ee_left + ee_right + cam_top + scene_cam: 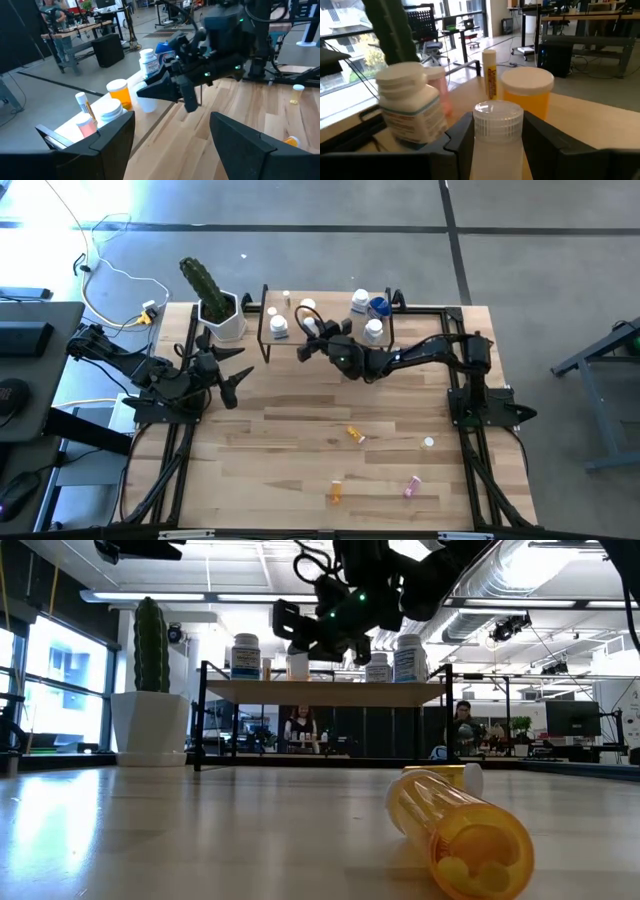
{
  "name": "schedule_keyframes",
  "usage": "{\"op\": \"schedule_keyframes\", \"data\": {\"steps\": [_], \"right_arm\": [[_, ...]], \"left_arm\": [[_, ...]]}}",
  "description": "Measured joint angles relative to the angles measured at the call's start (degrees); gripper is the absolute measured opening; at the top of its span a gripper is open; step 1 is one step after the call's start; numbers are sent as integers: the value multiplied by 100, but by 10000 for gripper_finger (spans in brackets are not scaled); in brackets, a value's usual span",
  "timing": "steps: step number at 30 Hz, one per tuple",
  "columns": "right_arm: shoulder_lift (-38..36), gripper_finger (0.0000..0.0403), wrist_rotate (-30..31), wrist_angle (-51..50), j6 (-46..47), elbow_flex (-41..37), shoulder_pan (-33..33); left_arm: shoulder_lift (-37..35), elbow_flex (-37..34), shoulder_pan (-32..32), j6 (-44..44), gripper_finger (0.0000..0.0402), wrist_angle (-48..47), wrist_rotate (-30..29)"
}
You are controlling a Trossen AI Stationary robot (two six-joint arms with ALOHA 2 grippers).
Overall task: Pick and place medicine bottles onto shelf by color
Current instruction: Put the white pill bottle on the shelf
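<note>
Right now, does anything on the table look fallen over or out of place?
Yes. Three medicine bottles lie on their sides on the open table: an orange one mid-table, another orange and a pink one near the front edge. A small white-capped bottle stands upright nearby.

You won't find a readable word here — the white bottle (411,107) and the yellow tube (490,75) both carry labels, but their print stays illegible.

One camera looks straight down on the whole counter (300,420). Another sits at counter height, facing level toward the shelf (325,692) and room. Both wrist cameras view that shelf from close, at opposite sides.
</note>
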Motion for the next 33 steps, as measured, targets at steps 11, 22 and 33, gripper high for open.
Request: {"op": "schedule_keyframes", "data": {"steps": [11,22,33], "right_arm": [[-9,129,-535,-214,550,2,-277],[-11,157,-664,-256,615,4,-275],[-53,219,-672,-301,760,-4,-107]], "left_arm": [[1,0,-1,50,248,0,-2],[1,0,0,50,248,-9,0],[1,0,0,50,248,-17,0]]}}
